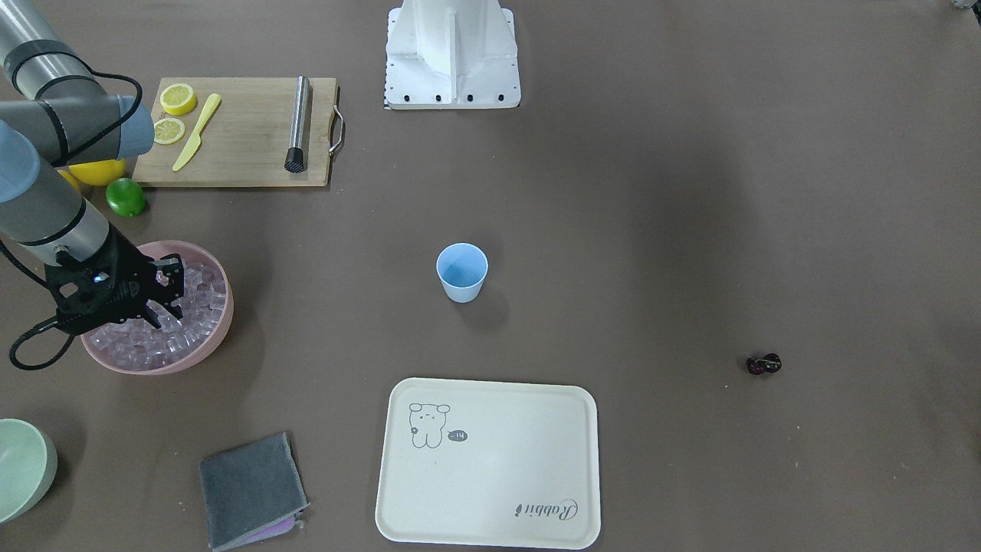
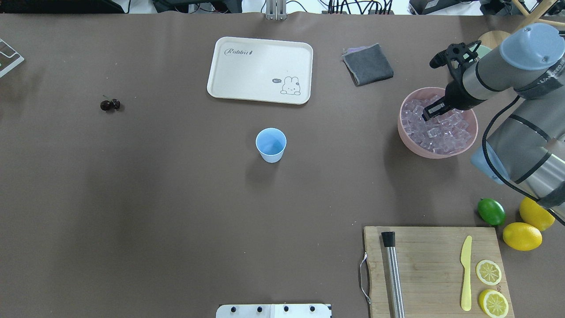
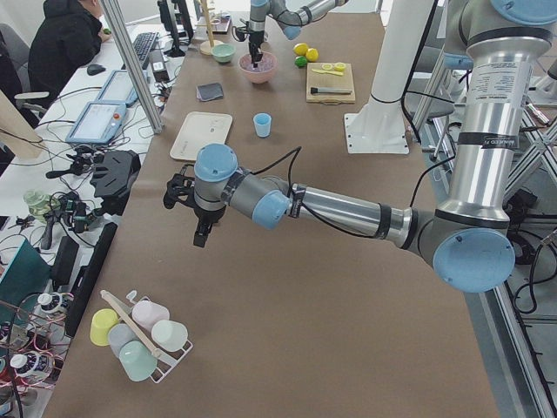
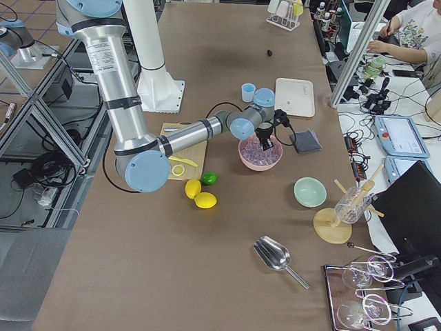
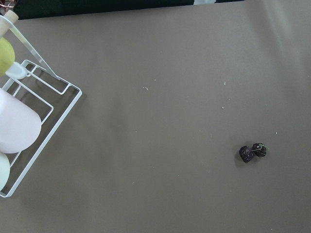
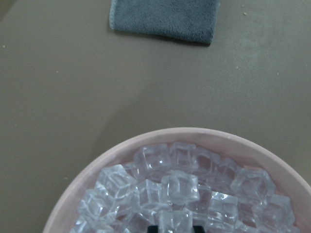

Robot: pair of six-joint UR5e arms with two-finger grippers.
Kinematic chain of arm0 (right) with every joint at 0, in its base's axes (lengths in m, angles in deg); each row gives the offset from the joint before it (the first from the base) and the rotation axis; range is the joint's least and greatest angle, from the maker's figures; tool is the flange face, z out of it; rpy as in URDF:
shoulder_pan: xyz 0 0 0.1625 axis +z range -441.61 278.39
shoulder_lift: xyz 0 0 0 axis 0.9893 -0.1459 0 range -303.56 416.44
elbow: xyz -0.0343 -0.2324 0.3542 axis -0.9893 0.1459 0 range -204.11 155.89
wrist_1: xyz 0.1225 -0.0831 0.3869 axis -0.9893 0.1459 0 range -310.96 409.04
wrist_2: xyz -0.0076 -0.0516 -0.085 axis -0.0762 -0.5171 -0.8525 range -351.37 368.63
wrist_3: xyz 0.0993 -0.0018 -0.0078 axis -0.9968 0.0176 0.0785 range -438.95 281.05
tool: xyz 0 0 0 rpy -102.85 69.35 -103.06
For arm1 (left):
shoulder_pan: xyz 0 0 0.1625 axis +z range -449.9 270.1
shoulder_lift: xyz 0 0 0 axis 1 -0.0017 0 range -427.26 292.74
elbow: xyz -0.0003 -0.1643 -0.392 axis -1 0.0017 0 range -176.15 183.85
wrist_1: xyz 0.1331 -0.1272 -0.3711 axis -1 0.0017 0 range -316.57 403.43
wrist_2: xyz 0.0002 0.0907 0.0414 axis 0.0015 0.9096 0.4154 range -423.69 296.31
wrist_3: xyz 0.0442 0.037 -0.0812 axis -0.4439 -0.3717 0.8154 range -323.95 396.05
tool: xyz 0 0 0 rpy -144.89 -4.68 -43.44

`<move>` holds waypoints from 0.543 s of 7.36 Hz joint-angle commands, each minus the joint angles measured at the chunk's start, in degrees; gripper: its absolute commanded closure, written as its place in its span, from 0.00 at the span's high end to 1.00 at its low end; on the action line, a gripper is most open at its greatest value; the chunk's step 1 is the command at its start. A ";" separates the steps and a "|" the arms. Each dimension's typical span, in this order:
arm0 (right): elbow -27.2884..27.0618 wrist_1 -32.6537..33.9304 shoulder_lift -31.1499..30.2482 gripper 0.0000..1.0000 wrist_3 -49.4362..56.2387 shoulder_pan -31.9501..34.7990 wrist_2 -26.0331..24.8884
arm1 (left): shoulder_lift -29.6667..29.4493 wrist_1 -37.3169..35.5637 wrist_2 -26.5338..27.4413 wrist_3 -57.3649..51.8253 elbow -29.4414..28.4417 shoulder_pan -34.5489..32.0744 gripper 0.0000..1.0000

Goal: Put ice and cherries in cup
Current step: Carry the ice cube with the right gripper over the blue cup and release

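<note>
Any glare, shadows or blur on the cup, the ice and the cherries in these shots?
Overhead exterior: the cup casts a soft, faint shadow toward the view's bottom; no glare. Right wrist-mounted: the ice is slightly soft, with small bright highlights. Left wrist-mounted: the cherries look sharp, evenly lit.

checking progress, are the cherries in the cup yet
No, the cherries lie on the bare table, far from the empty cup.
</note>
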 commanded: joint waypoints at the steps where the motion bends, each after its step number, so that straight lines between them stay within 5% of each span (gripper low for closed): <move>1: -2.13 2.85 2.83 0.00 -0.66 0.44 0.67 | 0.00 0.01 0.00 0.09 0.10 0.00 0.97; 4: -0.22 13.85 21.79 0.00 -16.96 -7.62 -2.64 | 0.09 0.01 0.00 0.09 0.36 0.00 0.98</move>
